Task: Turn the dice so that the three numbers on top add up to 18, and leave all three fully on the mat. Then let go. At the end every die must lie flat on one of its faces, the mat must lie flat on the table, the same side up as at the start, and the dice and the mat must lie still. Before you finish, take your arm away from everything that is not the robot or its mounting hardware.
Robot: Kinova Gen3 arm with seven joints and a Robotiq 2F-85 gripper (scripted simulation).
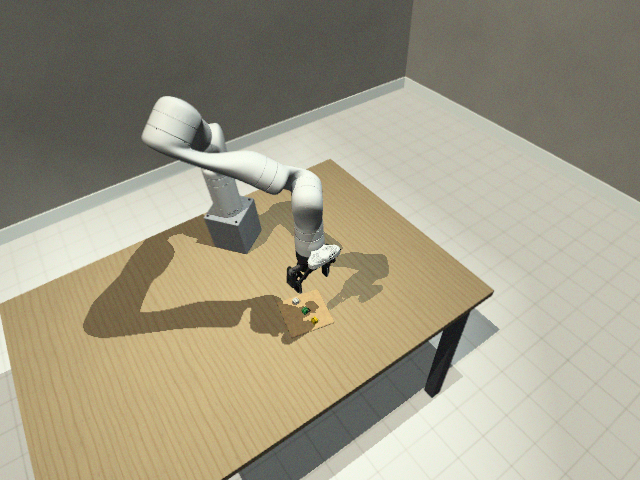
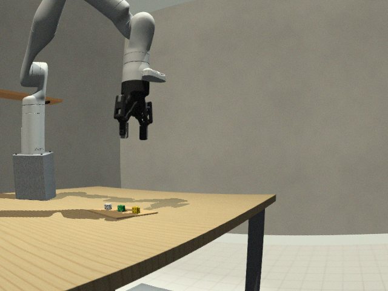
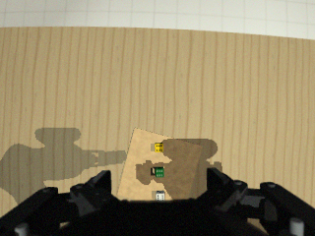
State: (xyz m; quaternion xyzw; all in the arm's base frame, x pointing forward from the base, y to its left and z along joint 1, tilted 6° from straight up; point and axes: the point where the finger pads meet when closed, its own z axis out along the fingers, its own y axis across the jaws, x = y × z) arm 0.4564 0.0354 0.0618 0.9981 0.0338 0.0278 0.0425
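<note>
A tan mat [image 1: 305, 319] lies flat on the wooden table, also seen in the side view [image 2: 125, 213] and the wrist view [image 3: 159, 167]. Three dice rest on it in a row: a white die [image 1: 295, 300] [image 2: 107, 207] [image 3: 159, 196], a green die [image 1: 305, 310] [image 2: 121, 208] [image 3: 158, 171] and a yellow die [image 1: 314, 320] [image 2: 136, 210] [image 3: 158, 147]. The green die shows six pips on top in the wrist view; the other tops are too small to read. My gripper [image 1: 309, 276] [image 2: 133, 134] hangs high above the mat, open and empty, fingers pointing down.
The robot's grey base block [image 1: 232, 225] [image 2: 33, 175] stands at the table's back edge. The table's right edge [image 2: 266, 200] is a short way beyond the mat. The arm's shadow covers part of the mat.
</note>
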